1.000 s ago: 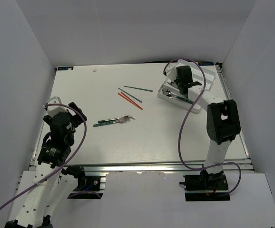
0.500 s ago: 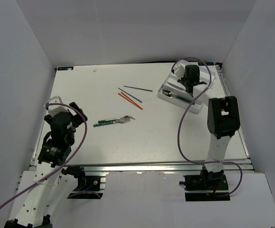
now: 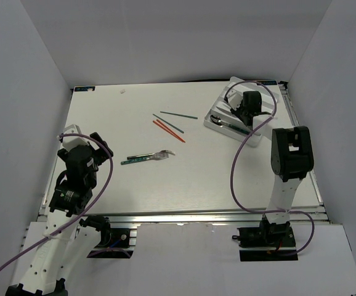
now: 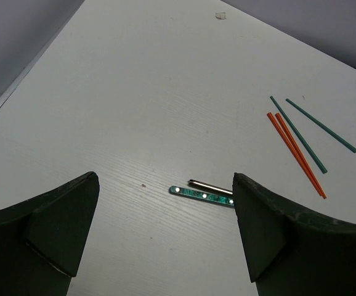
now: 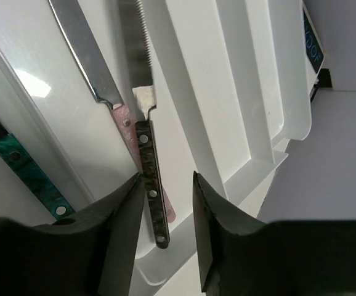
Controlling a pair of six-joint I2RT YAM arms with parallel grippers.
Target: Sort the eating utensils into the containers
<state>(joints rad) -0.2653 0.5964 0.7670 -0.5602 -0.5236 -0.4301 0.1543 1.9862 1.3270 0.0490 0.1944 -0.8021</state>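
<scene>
Right claw (image 5: pixel 167 179) has slid toward the tabletop's far-right corner, parted and empty above a knife (image 5: pixel 142 132) lying in the tray (image 5: pixel 252 92). Left claw (image 4: pixel 165 185) gapes empty; fork (image 3: pixel 161 154) and chopsticks (image 3: pixel 169 127) remain unsorted.

Field log: I place the tray (image 5: pixel 239 74) at the far right corner of the table (image 3: pixel 104 123). Inside it, two knives (image 5: pixel 150 179) lie side by side in one slot, with a third utensil (image 5: pixel 24 163) in the next slot. Left of the tray, at far centre, four chopsticks (image 3: pixel 169 131) lie loosely together. Nearer me, mid-table, a fork (image 3: pixel 164 153) lies right alongside a second utensil (image 3: pixel 135 160).
</scene>
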